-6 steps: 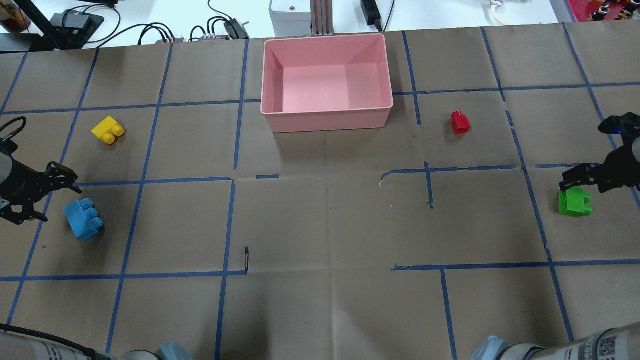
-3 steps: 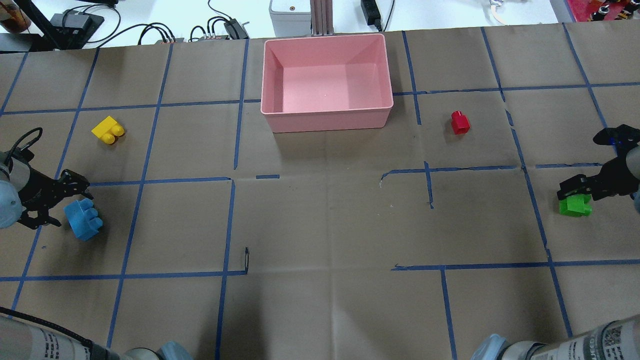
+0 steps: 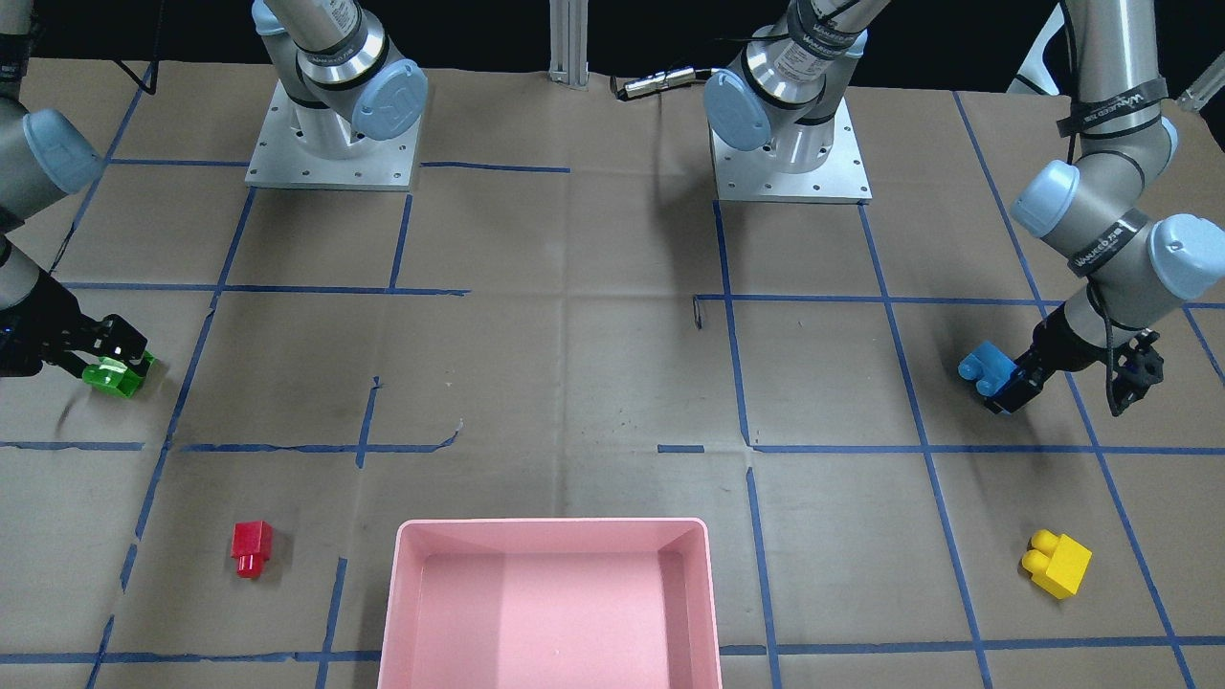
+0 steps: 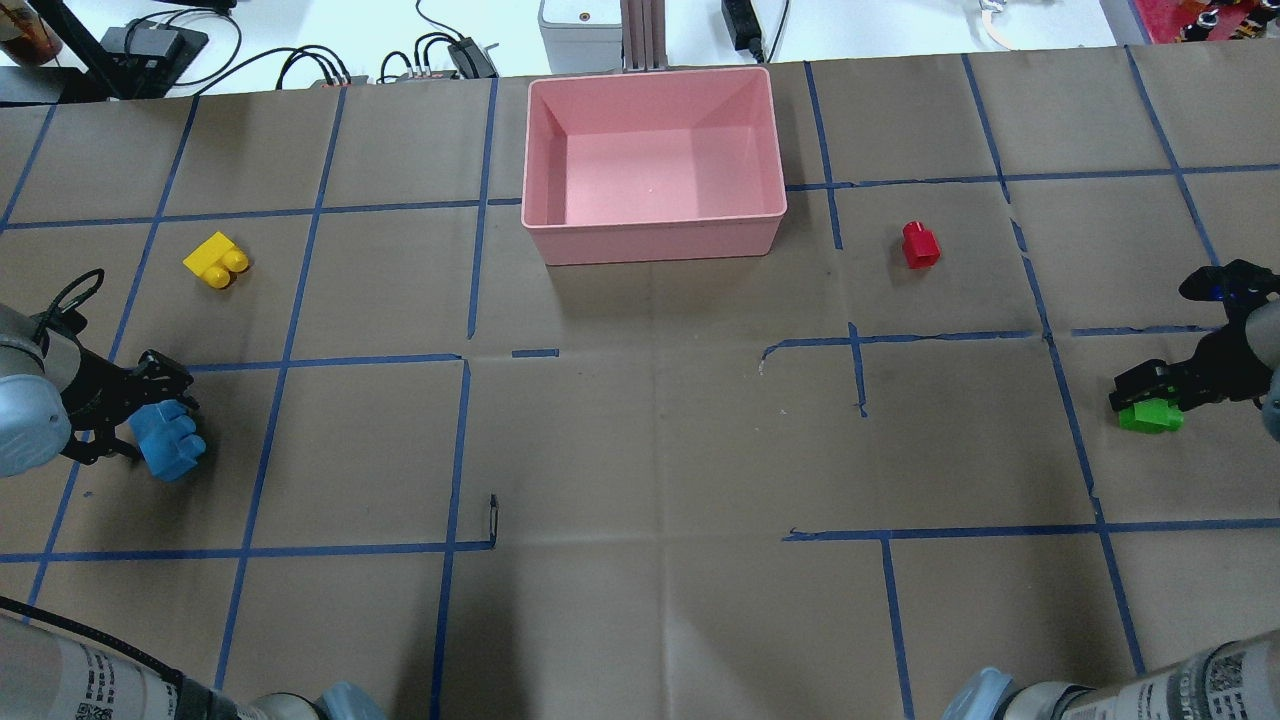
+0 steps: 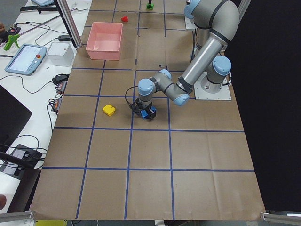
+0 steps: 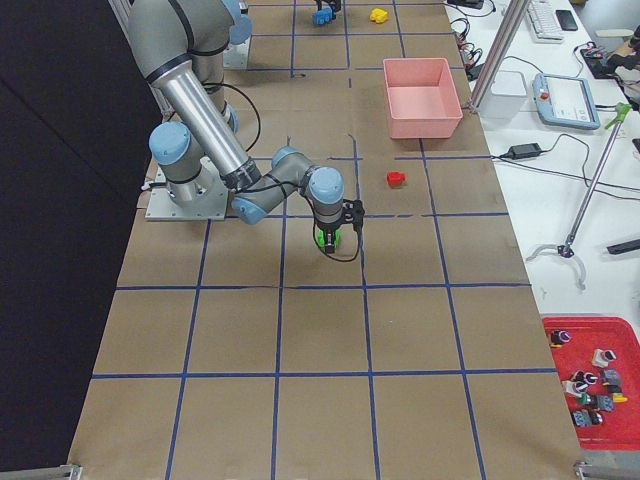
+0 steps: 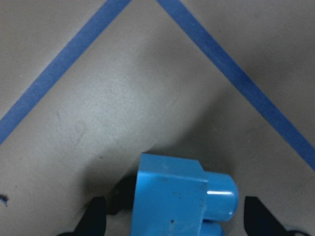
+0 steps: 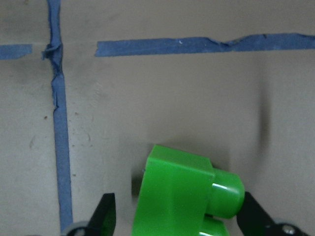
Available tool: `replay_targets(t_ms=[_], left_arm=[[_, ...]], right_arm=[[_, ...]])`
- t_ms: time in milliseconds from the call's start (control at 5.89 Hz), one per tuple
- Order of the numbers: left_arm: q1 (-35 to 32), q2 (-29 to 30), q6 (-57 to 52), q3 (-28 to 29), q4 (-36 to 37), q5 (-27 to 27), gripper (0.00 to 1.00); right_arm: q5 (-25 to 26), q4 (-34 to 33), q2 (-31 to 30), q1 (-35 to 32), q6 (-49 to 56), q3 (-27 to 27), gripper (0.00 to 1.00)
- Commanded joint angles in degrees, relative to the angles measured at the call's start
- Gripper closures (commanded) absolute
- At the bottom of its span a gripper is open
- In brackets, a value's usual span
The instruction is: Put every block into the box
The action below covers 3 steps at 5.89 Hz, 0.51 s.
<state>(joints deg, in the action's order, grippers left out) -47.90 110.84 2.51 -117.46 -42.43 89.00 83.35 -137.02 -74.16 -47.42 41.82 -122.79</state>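
Table (image 4: 700, 450) under brown paper (image 4: 350, 630), blue tape (image 4: 300, 358) grid. Pink box (image 4: 655, 243) far centre. Yellow block (image 4: 215, 261), blue block (image 4: 168, 445) left; red block (image 4: 920, 245), green block (image 4: 1148, 416) right.

Desk (image 4: 640, 450): surface covered in creased brown paper, divided into squares by blue adhesive tape lines (image 4: 290, 300); several lines torn or broken near frame centre.

Top edge of the overhead view: white square plastic device (image 4: 580, 30), grey aluminium upright post (image 4: 640, 35) just beside it, loose black cables (image 4: 310, 65) towards upper left.

Exterior left view, upper left: grey tablet-style control pendant (image 5: 26, 59) lying flat.

Exterior right view, lower right: red flat tray of small mixed parts (image 6: 592, 385).
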Motion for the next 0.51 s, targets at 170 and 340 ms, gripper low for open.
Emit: replay_targets(t_ms=[170,340], left_arm=[[0.00,-0.01,-0.05,0.13,0.15,0.03,0.43],[0.00,-0.44,-0.05,0.30,-0.28,-0.06,0.53]], right_arm=[[0.67,0.87,-1.24,-0.04,0.10,-0.17,0.58],[0.24,1.57,-2.47,-0.04,-0.42,-0.17,0.90]])
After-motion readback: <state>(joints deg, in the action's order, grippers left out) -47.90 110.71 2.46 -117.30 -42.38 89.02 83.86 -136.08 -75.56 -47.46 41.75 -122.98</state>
